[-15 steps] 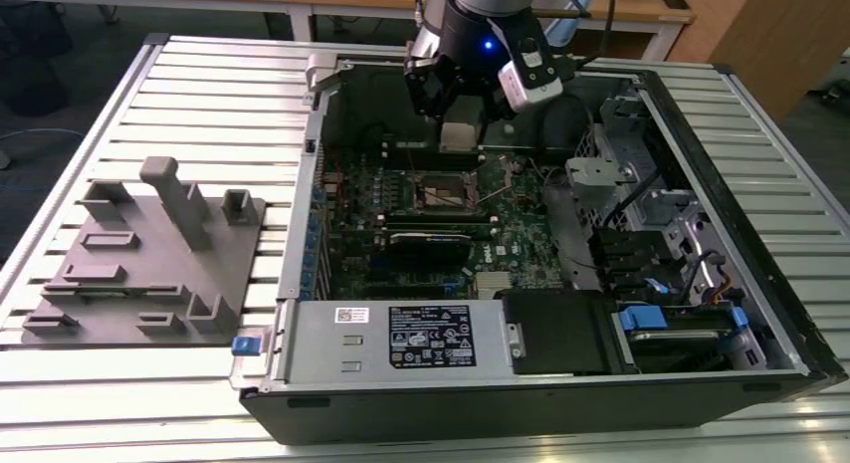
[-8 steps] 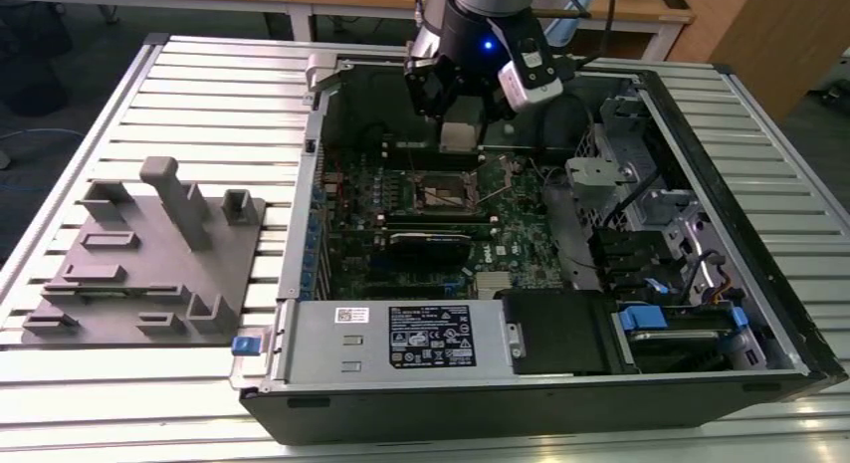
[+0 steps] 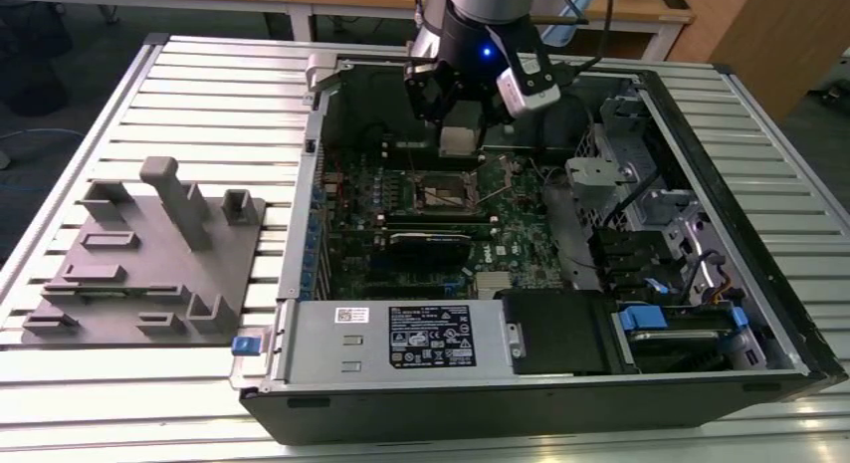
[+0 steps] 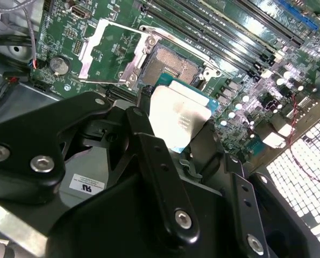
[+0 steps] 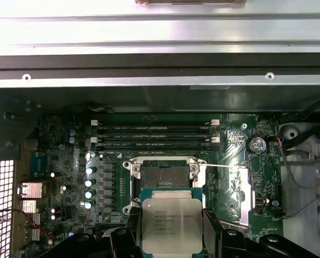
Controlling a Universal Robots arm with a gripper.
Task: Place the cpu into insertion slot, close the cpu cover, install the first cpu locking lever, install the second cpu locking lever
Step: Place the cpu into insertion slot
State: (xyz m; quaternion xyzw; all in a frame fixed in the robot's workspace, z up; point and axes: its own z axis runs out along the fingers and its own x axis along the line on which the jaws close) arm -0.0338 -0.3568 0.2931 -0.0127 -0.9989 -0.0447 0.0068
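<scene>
Observed: the gripper hangs inside the open computer case, over the far part of the green circuit board in the exterior view. The claw is clamped on the cpu. In both wrist views a dark finger presses against each of two opposite edges of the chip, one of the fingers plain at its side. The cpu's dull silver top faces the first wrist camera and it sits level. It is held clear of the board, not seated. In the first wrist view it overlaps the near rim of the insertion slot. The insertion slot stands open with its dark contact field exposed. The cpu cover is swung back, lying over the board just beside the slot, hinged along the slot's edge. Long black memory slots run on the far side of the slot from the chip. Outside the case, a grey fixture rests on the slatted table towards the exterior view's left. A labelled grey box occupies the near edge of the case.
</scene>
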